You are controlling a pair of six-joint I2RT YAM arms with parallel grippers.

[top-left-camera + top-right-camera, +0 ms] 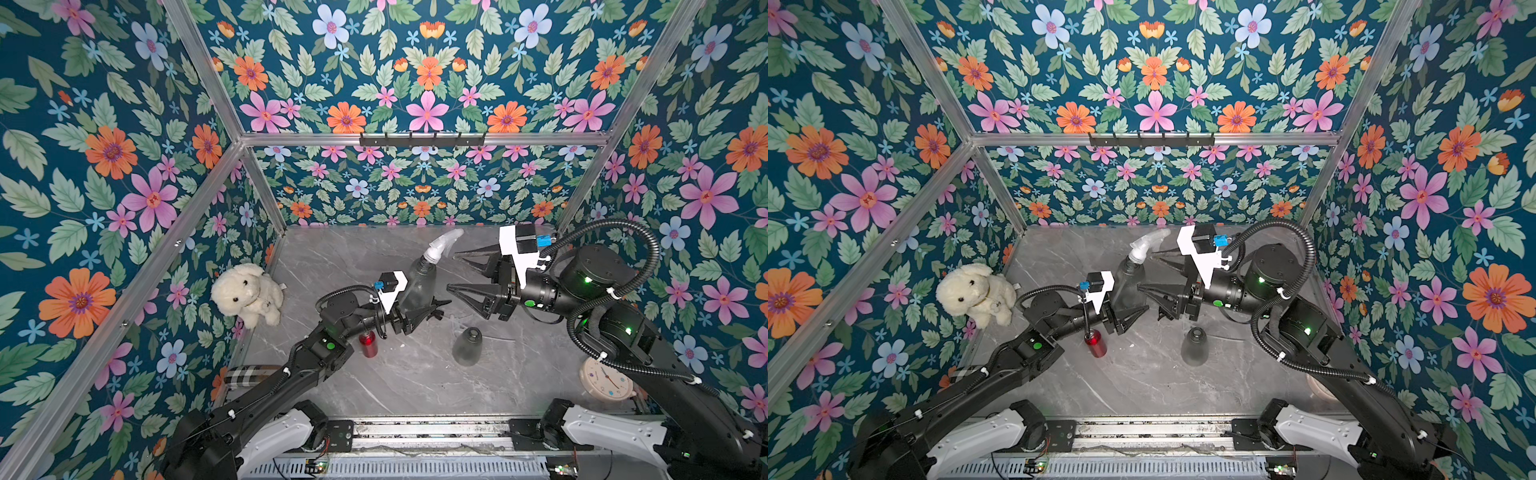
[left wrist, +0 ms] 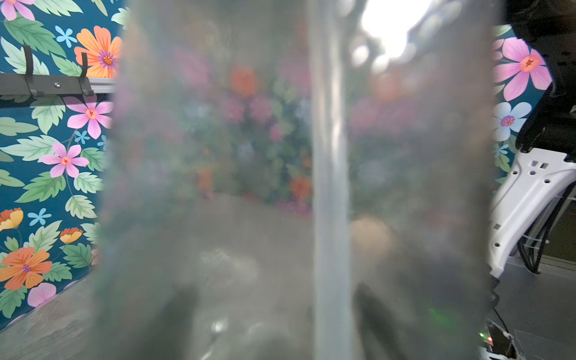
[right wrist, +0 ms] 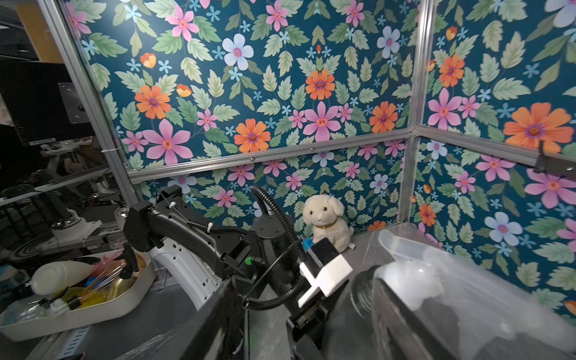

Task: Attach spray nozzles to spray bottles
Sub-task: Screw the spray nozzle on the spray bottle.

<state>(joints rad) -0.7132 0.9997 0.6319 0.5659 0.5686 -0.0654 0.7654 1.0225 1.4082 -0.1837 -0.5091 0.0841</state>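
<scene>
In both top views a smoky-grey spray bottle (image 1: pixel 419 278) (image 1: pixel 1127 286) stands upright with a whitish spray nozzle (image 1: pixel 440 245) (image 1: pixel 1148 243) on its neck. My left gripper (image 1: pixel 419 309) is shut on its lower body. In the left wrist view the bottle (image 2: pixel 218 187) fills the frame, and its dip tube (image 2: pixel 330 156) shows inside. My right gripper (image 1: pixel 451 271) stands open just right of the neck, touching nothing. In the right wrist view the nozzle (image 3: pixel 405 249) sits beside one of its fingers (image 3: pixel 399 318). A second grey bottle (image 1: pixel 467 345) and a red bottle (image 1: pixel 368 343) stand without nozzles.
A cream plush dog (image 1: pixel 247 293) sits at the left wall. A round clock (image 1: pixel 604 378) lies under the right arm, and a plaid item (image 1: pixel 249 374) under the left arm. A hook rail (image 1: pixel 422 139) hangs on the back wall. A tray (image 3: pixel 78 311) of clutter stands outside the cell.
</scene>
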